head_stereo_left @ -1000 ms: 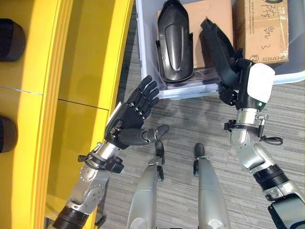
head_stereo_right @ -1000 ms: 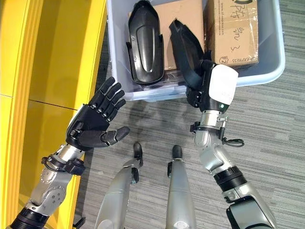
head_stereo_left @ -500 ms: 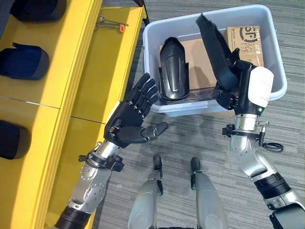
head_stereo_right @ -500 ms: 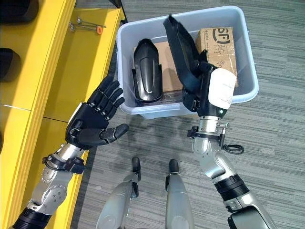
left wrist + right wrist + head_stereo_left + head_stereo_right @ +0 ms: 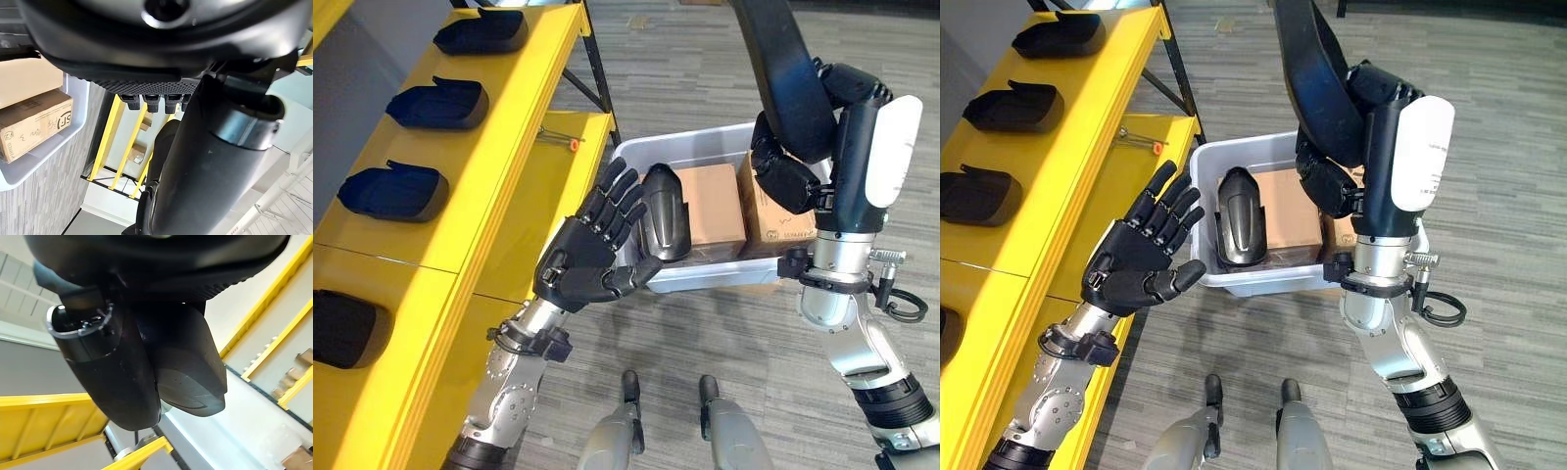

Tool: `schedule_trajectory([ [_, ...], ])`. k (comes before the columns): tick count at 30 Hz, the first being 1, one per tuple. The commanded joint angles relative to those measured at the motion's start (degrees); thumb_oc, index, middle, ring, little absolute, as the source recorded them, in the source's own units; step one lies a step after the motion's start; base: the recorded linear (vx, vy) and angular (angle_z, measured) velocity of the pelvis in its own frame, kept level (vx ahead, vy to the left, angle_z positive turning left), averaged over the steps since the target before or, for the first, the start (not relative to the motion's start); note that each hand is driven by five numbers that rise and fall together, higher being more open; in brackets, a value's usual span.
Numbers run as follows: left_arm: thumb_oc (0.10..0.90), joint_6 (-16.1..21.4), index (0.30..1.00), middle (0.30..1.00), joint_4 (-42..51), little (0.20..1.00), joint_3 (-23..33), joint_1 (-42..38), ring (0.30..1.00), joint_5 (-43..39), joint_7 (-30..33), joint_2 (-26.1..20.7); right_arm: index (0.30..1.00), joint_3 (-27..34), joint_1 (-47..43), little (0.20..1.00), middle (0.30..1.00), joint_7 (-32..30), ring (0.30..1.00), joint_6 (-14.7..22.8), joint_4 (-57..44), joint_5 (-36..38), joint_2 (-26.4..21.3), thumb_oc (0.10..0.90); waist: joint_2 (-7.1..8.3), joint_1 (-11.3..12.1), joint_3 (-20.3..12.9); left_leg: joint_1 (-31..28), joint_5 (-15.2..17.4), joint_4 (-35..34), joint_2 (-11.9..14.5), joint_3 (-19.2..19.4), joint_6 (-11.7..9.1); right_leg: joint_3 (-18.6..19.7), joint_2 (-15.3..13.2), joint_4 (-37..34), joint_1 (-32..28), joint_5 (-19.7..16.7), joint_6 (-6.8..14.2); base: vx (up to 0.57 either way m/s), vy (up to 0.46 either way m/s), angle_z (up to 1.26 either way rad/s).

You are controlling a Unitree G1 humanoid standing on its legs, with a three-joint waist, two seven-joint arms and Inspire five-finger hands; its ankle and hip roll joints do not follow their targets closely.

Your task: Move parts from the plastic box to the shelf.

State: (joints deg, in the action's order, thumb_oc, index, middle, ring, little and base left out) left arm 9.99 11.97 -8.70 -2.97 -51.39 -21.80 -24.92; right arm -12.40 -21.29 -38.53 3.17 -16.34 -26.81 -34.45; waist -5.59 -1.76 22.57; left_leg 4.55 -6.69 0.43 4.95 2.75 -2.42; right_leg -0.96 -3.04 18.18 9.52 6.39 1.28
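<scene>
Right hand (image 5: 1337, 181), raised at upper right of frame, fingers curled around a long curved black plastic part (image 5: 1312, 78) held above the pale grey plastic box (image 5: 1203, 166). Left hand (image 5: 587, 259), centre-left, palm up with fingers spread, holding nothing, beside the yellow metal shelf (image 5: 499, 127).

a yellow shelf (image 5: 509, 117) runs along the left side, with a lower yellow level (image 5: 548, 186) stepping out beneath it. on the upper surface lie dark moulded parts in a row, well apart from one another: one at the far end (image 5: 481, 31), the next (image 5: 438, 104), a third (image 5: 393, 191), and the nearest (image 5: 342, 328) cut off by the edge. on the lower level lies a small metal tool with an orange tip (image 5: 560, 138). beside the shelf, a pale plastic box (image 5: 705, 276) stands on the grey striped floor (image 5: 705, 323).
</scene>
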Motion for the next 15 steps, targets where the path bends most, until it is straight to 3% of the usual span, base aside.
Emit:
schedule_trajectory([
  [1,0.9,3.19,1.0,1.0,2.58,1.0,1.29,0.92,1.0,0.59,0.18,0.42,0.3,-1.9,-4.53,0.3,0.3,1.02,0.3,5.86,-4.07,-1.05,1.13,0.4,2.44,0.98,-10.04,-1.0,3.2,-0.52,2.41,-2.04,-1.26,-2.35,-0.59,-5.32,-6.95,2.03,-2.25,-0.04,-0.053,0.03],
  [12,0.9,4.35,1.0,1.0,0.27,1.0,3.76,4.68,1.0,2.03,2.23,0.92,0.3,-7.4,-8.84,0.3,0.3,7.36,0.3,8.89,-3.44,0.69,2.77,0.4,1.59,4.46,-7.68,0.51,-0.4,-0.37,4.53,-5.02,-2.26,-7.05,-0.56,1.96,-8.03,6.95,-4.79,-0.06,-0.054,0.15],
  [13,0.9,4.46,1.0,1.0,-0.26,1.0,3.99,5.03,1.0,1.84,1.72,0.97,0.3,-7.58,-8.99,0.3,0.3,7.88,0.3,9.04,-3.43,0.99,2.96,0.4,1.43,4.68,-7.39,0.86,-1.17,-0.33,5.06,-3.9,-2.41,-8.19,-0.69,2.47,-8.32,7.34,-4.89,-0.08,-0.066,0.42],
  [15,0.9,4.6,1.0,1.0,-2.01,1.0,3.63,5.1,1.0,1.79,-1.3,1.54,0.3,-7.31,-7.44,0.3,0.3,8.26,0.3,8.49,-4.34,0.53,3.41,0.4,1.0,3.74,-7.02,1.47,-4.19,0.11,7.62,3.57,-3.17,-13.02,-1.06,2.22,-9.91,7.83,-5.09,-0.12,-0.059,0.96],
])
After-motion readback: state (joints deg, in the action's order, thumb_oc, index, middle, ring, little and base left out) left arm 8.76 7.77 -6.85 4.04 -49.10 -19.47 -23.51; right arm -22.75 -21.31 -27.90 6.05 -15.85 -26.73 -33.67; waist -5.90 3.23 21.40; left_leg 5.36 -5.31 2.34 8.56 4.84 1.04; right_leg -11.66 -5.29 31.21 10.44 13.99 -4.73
